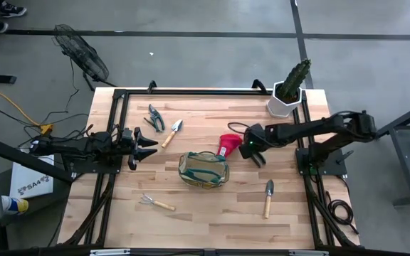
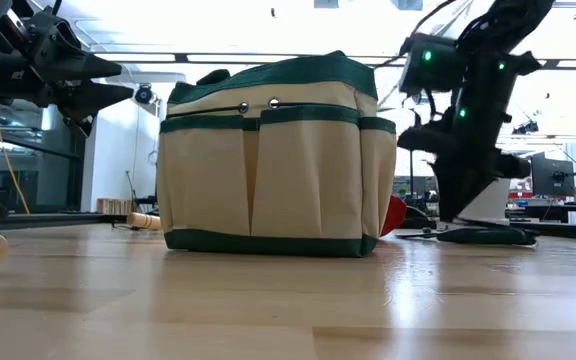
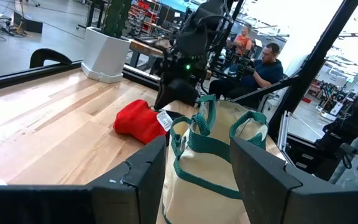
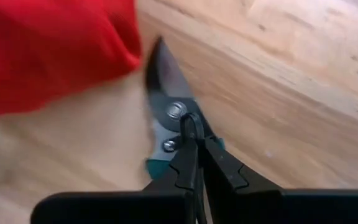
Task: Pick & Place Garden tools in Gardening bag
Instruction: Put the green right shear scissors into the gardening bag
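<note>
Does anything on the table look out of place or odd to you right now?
Nothing stands out. The gardening bag stands upright mid-table, the tools lie flat around it, and the right gripper holds pruning shears beside the red glove.

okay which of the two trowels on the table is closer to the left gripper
The trowel beyond the gardening bag, beside the pruning shears. The other trowel lies on the right arm's side.

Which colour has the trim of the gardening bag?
Dark green trim on tan fabric, clearest in the low view.
</note>
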`<state>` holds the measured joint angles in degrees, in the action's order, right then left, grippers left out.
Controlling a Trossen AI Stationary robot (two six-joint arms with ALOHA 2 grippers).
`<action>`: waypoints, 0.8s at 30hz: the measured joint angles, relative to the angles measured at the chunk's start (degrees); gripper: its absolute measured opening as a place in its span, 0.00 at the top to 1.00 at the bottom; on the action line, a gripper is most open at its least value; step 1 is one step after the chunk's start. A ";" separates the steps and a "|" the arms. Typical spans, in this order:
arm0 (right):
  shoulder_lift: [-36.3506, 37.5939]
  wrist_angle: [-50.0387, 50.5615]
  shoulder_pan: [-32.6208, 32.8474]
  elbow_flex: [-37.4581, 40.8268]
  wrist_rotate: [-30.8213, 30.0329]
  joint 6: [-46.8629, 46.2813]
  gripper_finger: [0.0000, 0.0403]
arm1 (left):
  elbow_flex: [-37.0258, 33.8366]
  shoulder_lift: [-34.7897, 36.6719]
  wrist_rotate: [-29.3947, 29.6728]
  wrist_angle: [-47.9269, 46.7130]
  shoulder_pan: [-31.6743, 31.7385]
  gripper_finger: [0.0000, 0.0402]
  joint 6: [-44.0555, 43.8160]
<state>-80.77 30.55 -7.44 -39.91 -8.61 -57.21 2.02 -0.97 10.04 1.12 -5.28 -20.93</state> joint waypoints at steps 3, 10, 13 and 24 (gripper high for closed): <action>3.07 1.23 -0.03 -0.03 -1.02 -0.42 0.99 | 0.00 -0.01 0.00 0.00 0.00 0.57 0.01; 10.25 3.93 -0.04 -0.07 -2.83 -2.07 0.99 | 0.00 -0.02 0.00 -0.01 0.02 0.57 0.02; 13.21 4.89 -0.04 -0.08 -3.10 -2.96 0.99 | -0.01 -0.01 0.00 -0.01 0.00 0.57 0.00; 21.95 17.19 0.91 -4.41 -7.39 -5.91 0.99 | 0.00 0.00 0.00 -0.01 0.01 0.57 0.01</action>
<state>-58.82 47.74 -6.53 -44.33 -16.00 -63.12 2.02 -0.98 10.04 1.10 -5.27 -20.92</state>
